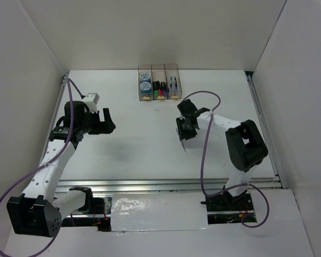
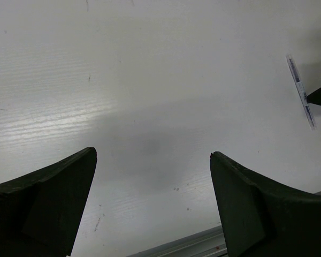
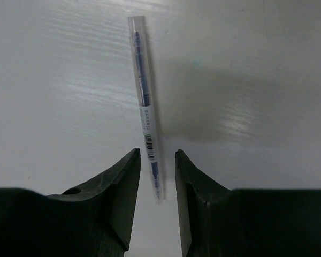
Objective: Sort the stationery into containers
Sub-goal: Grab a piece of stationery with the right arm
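Observation:
A thin blue-grey pen (image 3: 144,96) in a clear sleeve lies flat on the white table. Its near end sits between the fingers of my right gripper (image 3: 158,153), which stand narrowly apart with a small gap on each side of the pen. From above, the right gripper (image 1: 185,130) hangs over the pen (image 1: 183,145) at mid-table. The left wrist view also shows this pen (image 2: 300,92). My left gripper (image 2: 152,155) is wide open and holds nothing; it hovers at the left (image 1: 108,121). The containers (image 1: 158,68) stand at the back, holding tape rolls (image 1: 145,81), highlighters (image 1: 159,89) and pens (image 1: 173,84).
White walls enclose the table on the left, back and right. A metal rail (image 1: 166,184) runs along the near edge, with purple cables (image 1: 204,155) looping from both arms.

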You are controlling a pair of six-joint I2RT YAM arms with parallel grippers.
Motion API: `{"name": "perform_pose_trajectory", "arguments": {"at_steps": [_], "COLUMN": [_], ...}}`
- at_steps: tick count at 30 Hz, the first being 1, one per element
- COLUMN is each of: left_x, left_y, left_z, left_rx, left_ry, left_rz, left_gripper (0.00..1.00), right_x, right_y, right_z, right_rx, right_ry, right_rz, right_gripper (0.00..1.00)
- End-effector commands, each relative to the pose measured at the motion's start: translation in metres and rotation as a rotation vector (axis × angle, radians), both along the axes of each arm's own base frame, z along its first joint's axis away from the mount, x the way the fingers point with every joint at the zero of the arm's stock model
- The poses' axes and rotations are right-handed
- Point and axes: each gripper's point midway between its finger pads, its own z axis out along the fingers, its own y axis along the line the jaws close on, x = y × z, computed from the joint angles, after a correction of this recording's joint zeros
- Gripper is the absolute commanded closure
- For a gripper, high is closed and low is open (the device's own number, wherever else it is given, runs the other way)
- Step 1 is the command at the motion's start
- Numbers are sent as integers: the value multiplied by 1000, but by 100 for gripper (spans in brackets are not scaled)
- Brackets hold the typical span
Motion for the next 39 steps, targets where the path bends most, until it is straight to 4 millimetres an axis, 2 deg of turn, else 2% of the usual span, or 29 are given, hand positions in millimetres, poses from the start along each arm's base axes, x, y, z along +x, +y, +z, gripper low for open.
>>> {"name": "perform_pose_trajectory", "arguments": {"at_steps": [1,7,14,15,23,28,31,32,33,34,36,37,39], "left_x": [1,-1,-5,-5,-6,-6,-6,-6,-7,-7,-7,-7,-6], "left_y": [-2,-3,-3,-3,-3,-2,-2,-2,-3,-3,-3,-4,-6], "left_z": [2,1,-2,-2,-6,-7,-9,-9,-9,-9,-10,-10,-10], "left_rx": [-11,-13,-19,-19,-35,-34,-33,-31,-33,-31,-28,-31,-40], "left_ry": [-12,-11,-8,-7,13,10,19,19,25,25,31,33,33], "left_rz": [-7,-15,-13,-13,-10,-8,-8,-11,-18,-21,-28,-34,-41], "left_gripper": [1,1,1,1,1,1,1,1,1,1,1,1,1], "right_x": [-7,-25,-44,-50,-61,-59,-57,-52,-52,-44,-43,-31,-22], "right_y": [-1,1,11,9,4,4,4,7,7,12,22,41,47], "right_z": [-12,-26,-21,-26,-34,-41,-46,-42,-40,-31,-11,16,54], "right_rx": [-27,-31,-7,-13,-2,-18,-38,-34,-39,-28,19,96,141], "right_ry": [3,25,0,12,50,79,101,91,97,72,79,53,23], "right_rz": [-23,2,34,40,9,1,9,15,20,31,67,118,170], "right_gripper": [61,61,62,61,60,70,96,100,100,100,100,100,100]}}
